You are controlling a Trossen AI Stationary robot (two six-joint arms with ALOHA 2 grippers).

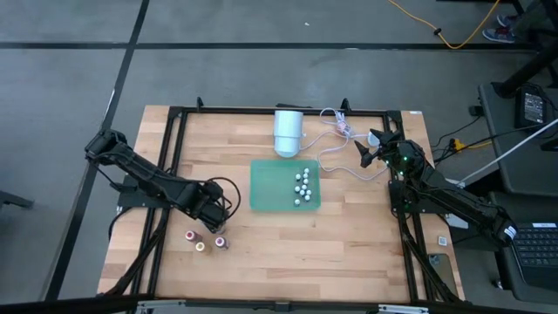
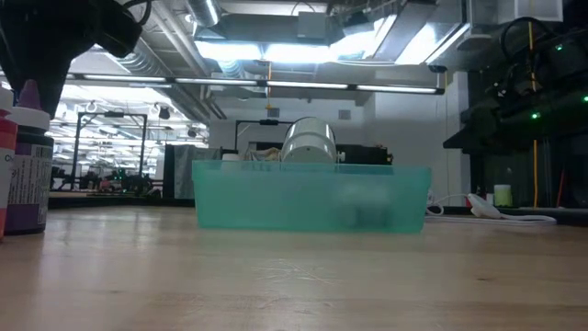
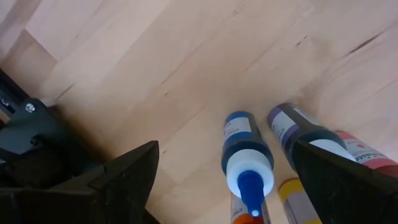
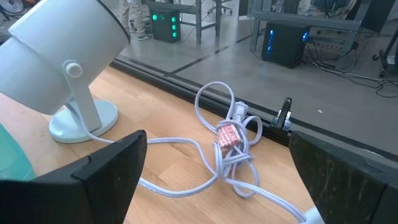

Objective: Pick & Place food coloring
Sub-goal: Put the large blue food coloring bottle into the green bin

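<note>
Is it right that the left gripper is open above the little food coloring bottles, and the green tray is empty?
Not quite: the green tray holds small white balls, as the high view shows. The left gripper is open above the food coloring bottles.

The small pale things in the green tray are white balls, blurred behind its wall in the low view.

Workshop surroundings, as I see them from my remote station.

I note a grey concrete floor marked with dark lines around the light butcher-block wooden table, with a yellow cable trailing across it. Overhead, long fluorescent strip lights hang among exposed silver ducting. Metal-framed workbenches stand behind; a black computer tower with blue lights sits on the floor.
</note>
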